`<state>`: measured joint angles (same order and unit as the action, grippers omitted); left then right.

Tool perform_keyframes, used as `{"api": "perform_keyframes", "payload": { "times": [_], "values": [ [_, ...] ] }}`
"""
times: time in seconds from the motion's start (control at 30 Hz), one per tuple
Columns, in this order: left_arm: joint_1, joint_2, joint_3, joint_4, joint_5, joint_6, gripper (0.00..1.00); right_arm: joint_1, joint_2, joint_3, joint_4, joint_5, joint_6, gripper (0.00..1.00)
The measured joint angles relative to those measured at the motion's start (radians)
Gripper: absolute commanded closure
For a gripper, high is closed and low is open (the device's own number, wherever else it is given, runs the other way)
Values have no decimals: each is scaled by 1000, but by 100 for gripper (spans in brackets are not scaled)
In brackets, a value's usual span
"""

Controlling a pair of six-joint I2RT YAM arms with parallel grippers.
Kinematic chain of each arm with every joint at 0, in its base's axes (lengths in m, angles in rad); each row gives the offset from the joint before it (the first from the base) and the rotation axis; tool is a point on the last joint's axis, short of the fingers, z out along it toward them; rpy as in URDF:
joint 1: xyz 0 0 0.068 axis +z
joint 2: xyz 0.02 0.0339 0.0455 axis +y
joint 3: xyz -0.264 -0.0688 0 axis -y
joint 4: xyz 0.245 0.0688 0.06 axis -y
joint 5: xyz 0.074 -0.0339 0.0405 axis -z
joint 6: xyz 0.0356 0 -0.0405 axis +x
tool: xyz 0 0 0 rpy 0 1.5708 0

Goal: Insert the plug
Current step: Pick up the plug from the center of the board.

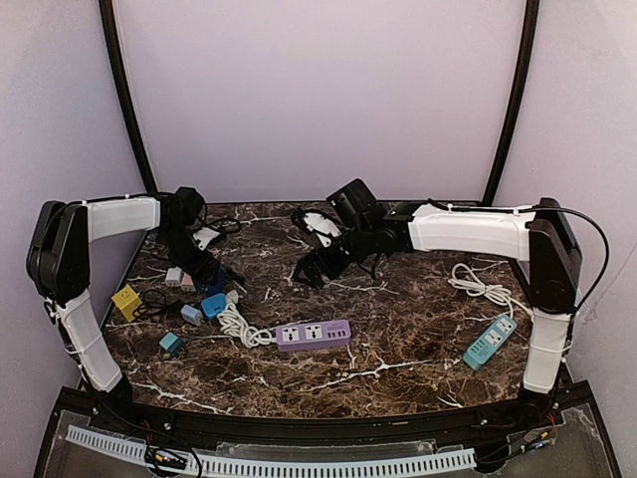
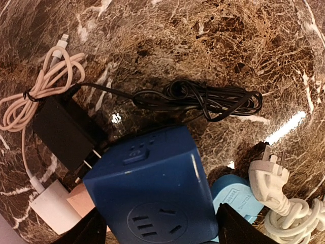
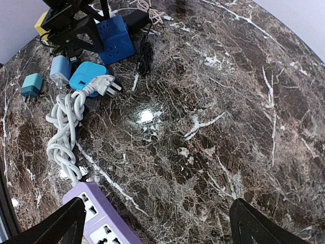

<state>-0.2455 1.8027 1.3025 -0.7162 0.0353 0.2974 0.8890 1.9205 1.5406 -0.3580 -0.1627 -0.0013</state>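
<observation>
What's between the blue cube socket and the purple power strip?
A cyan adapter and a coiled white cable with its three-pin plug; the right wrist view shows it best.

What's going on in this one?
The left hand straddles the dark blue cube socket among the adapters on the left of the table. Whether it has clamped on it is unclear. The right hand hangs open and empty above the marble near the purple power strip. The strip's white plug lies loose beside the cube, not inserted.
</observation>
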Motion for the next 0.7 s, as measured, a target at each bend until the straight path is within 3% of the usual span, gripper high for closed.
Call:
{"api": "perform_keyframes", "payload": {
  "times": [0.17, 0.4, 0.47, 0.53, 0.7],
  "values": [
    [-1, 18, 18, 5, -12, -22, 41, 0, 42, 11, -3, 5, 50, 1],
    [-2, 25, 23, 5, -14, -20, 45, -2, 52, 42, 0, 6, 79, 1],
    [-4, 27, 24, 6, -14, -16, 43, -5, 52, 42, 0, 6, 88, 1],
    [-6, 28, 25, 10, -14, -10, 31, -7, 52, 42, -1, 5, 93, 1],
    [-17, 46, 28, 24, -18, 6, 26, -12, 52, 42, -1, 1, 108, 1]
  ]
}}
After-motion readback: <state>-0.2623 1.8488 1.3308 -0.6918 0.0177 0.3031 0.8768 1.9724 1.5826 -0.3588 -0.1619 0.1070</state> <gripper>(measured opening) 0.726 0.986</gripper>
